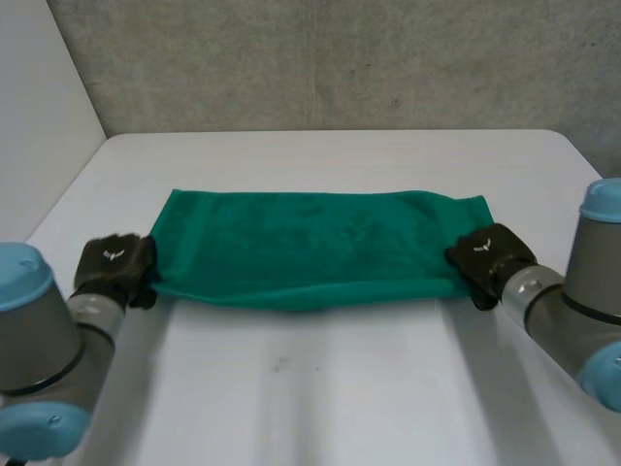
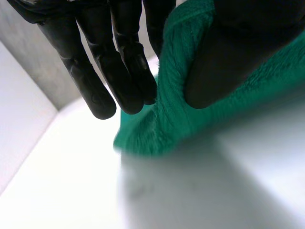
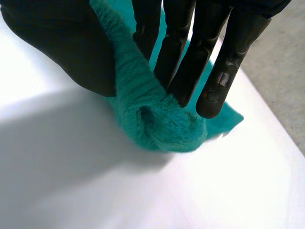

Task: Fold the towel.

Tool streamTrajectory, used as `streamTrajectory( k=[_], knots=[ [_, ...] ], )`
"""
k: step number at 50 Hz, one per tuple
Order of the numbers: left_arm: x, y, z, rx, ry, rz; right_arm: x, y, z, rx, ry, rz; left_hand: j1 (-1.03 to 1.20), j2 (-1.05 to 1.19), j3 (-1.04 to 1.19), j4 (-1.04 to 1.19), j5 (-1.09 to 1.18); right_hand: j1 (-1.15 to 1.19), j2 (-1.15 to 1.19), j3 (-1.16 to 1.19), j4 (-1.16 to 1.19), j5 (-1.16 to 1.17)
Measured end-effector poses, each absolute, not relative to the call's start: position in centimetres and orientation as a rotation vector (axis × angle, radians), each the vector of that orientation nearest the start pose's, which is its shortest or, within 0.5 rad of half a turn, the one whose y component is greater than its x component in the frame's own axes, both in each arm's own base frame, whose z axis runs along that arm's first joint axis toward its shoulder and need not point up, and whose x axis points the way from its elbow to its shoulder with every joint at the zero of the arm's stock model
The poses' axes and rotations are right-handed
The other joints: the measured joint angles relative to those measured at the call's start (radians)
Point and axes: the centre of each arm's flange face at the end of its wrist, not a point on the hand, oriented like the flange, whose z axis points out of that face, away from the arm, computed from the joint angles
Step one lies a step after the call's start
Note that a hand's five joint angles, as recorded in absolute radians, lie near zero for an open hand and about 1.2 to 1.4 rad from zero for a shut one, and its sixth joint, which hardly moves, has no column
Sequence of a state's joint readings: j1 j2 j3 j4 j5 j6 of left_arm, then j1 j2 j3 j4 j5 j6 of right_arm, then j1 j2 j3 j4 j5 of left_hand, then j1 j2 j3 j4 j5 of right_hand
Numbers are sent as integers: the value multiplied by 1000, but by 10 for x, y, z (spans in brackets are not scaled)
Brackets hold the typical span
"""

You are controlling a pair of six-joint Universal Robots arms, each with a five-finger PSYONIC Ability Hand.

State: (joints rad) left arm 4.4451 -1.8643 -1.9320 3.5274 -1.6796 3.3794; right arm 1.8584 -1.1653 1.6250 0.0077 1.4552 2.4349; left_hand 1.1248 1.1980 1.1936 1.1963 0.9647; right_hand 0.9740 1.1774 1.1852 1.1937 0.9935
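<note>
Towel lies spread mid-way across the bench. The left hand pinches its near left corner and the right hand its near right, fingers clamped against thumbs. It looks soft, limp and light, so the corners seem the best hold.

A green towel lies spread across the white table.

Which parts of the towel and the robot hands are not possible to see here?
Head view: fingers of the left robot hand and right robot hand, hidden under their own backs.
Head view: underside of the towel, against the table.
Left wrist view: towel corner, covered by the thumb.
</note>
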Motion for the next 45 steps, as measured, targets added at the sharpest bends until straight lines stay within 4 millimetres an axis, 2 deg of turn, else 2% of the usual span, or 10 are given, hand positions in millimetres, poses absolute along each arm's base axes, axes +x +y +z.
streamTrajectory(
  k=[8, 14, 20, 26, 28, 31, 33, 39, 42, 45],
  knots=[
    [-177, -226, 164, 665, 2478, -1535, 195, -239, 175, -1882, 2459, -1385, 0, 0, 0, 0, 0, 0, 0, 0, 0, 0],
    [-178, -216, 168, 776, 2493, -1464, 186, -232, 174, -2024, 2440, -1275, 0, 0, 0, 0, 0, -1, 0, 0, 0, 0],
    [-189, -231, 166, 825, 2460, -1529, 189, -249, 164, -2006, 2452, -1301, 0, 0, 0, 0, 0, 0, 0, 0, 0, 0],
    [-210, -280, 171, 845, 2319, -1699, 204, -296, 170, -1912, 2460, -1515, 0, 0, 0, 0, 0, 0, 0, 0, 0, 0],
    [-218, -296, 181, 832, 2248, -1780, 210, -309, 182, -1854, 2452, -1633, 0, 0, 0, 0, 0, 0, 1, 0, 0, 0],
    [-237, -333, 227, 736, 2026, -2025, 223, -342, 226, -1638, 2385, -1987, 0, 0, 0, 0, 0, 0, 1, 0, 0, 0],
    [-244, -346, 257, 646, 1893, -2168, 231, -364, 277, -1363, 2227, -2342, 0, 0, 0, 0, 0, 0, 1, 0, 0, 1],
    [-247, -357, 366, 256, 1408, -2643, 232, -368, 387, -839, 1675, -2895, 0, 0, 0, 0, 0, 0, 1, 0, 0, 0],
    [-243, -349, 399, 125, 1234, -2789, 229, -357, 414, -733, 1465, -3009, 0, 0, 0, 0, 0, -1, 1, 0, 0, 2],
    [-240, -345, 402, 93, 1208, -2825, 229, -351, 411, -745, 1434, -3008, 0, 0, 0, 0, 0, -1, 1, 0, 0, 3]
  ],
)
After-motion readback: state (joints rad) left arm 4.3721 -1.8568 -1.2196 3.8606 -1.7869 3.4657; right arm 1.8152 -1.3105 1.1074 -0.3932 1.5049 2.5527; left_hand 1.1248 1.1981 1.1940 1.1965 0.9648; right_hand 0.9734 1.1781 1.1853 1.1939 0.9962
